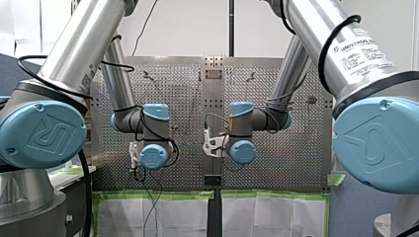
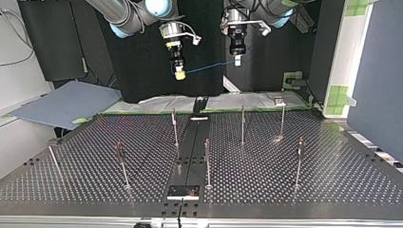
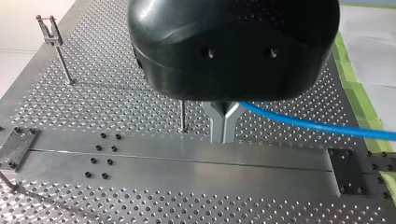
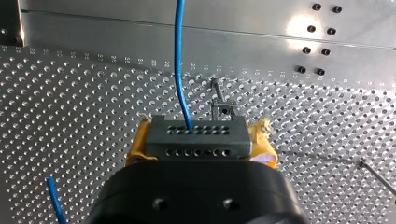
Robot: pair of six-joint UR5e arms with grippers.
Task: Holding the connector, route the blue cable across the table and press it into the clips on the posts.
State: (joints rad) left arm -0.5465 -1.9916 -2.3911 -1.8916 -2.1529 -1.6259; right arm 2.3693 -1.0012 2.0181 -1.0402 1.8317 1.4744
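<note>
- Perforated table [image 2: 309,190]: metal sheet that carries all the items, with a plain rail down its middle.
- Posts [image 2: 243,124]: thin upright rods spread over the table on both sides of the rail. I judge them springy, so any press should go straight down and gently.
- My right gripper [image 4: 198,140]: yellow pads [image 4: 135,154] clamp the connector. It hangs above the table near the edge on my arms' side.
- My left gripper [image 3: 224,122]: metal fingers are pressed together, pinching the blue cable above the rail.
- Blue cable [image 2: 209,67]: in the air, strung between my two grippers and touching no post. It looks thin, light and limp. The best hold is close to whichever clip comes next.
- Connector [image 4: 196,130]: small grey block, rigid and light. Its flat sides suit the pads.
- Clips [image 3: 48,25]: small forks on the post tops. Those I can see hold nothing.
</note>
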